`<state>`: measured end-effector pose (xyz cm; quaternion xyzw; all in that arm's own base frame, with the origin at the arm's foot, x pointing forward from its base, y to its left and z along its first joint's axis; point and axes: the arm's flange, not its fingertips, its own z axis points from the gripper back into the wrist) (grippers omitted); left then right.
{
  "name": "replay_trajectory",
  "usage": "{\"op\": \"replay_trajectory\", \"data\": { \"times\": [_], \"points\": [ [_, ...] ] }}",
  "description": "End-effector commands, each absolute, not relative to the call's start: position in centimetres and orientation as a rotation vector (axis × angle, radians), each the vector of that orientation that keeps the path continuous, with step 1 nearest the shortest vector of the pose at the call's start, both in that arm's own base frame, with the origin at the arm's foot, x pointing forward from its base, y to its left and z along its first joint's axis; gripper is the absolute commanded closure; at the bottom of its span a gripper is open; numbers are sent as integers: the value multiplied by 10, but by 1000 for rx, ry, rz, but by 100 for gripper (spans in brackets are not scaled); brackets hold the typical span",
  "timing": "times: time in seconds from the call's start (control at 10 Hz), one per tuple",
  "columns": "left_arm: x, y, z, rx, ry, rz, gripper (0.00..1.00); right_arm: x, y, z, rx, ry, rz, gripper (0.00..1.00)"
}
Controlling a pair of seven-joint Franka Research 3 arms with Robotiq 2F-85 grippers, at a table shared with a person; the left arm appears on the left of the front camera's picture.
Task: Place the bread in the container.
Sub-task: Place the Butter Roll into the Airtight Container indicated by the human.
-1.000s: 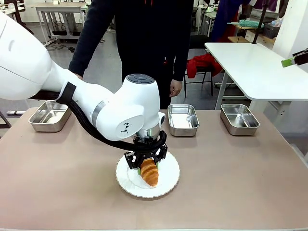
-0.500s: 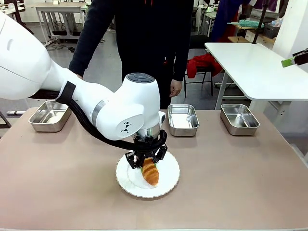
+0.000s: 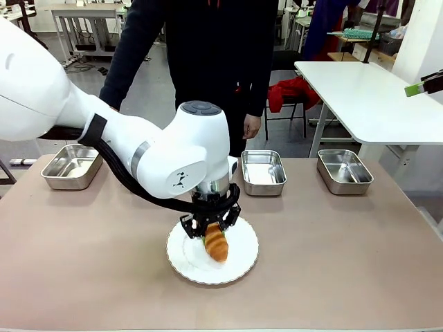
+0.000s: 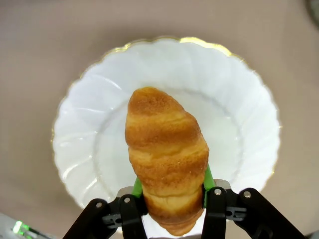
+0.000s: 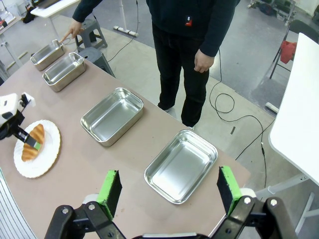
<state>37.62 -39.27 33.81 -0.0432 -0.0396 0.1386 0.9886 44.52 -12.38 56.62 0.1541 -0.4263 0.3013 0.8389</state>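
Observation:
The bread, a golden-brown croissant [image 4: 167,149], is pinched at its near end between the green pads of my left gripper [image 4: 172,184], which is shut on it. It hangs just over a round white scalloped plate [image 4: 84,124]. In the front view the left gripper [image 3: 211,233] holds the croissant [image 3: 217,245] over the plate [image 3: 242,257] at the table's middle. Steel tray containers stand along the far edge: one at the left [image 3: 71,166], one hidden behind my left arm in the front view, one in the middle [image 3: 263,171], one at the right [image 3: 344,171]. My right gripper [image 5: 168,191] is open and empty, high above the table's right end.
A person stands at the far side. One hand [image 5: 75,29] points a finger at the farthest tray [image 5: 47,54]; the other hand [image 3: 253,126] hangs by the middle tray. A white side table [image 3: 367,97] stands at the back right.
My left gripper has shut on the croissant, which lay on the plate between open fingers a second ago. The arm has since risen slightly, taking the croissant with it.

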Motion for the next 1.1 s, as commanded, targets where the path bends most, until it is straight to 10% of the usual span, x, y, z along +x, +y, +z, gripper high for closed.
{"op": "replay_trajectory", "data": {
  "times": [0.0, 1.0],
  "points": [
    [393, -346, 397, -156, -144, 235, 55, 446, -123, 567, 336, -919, 636, 0],
    [505, -101, 509, -250, -148, -26, 55, 446, -123, 567, 336, -919, 636, 0]
  ]
}}
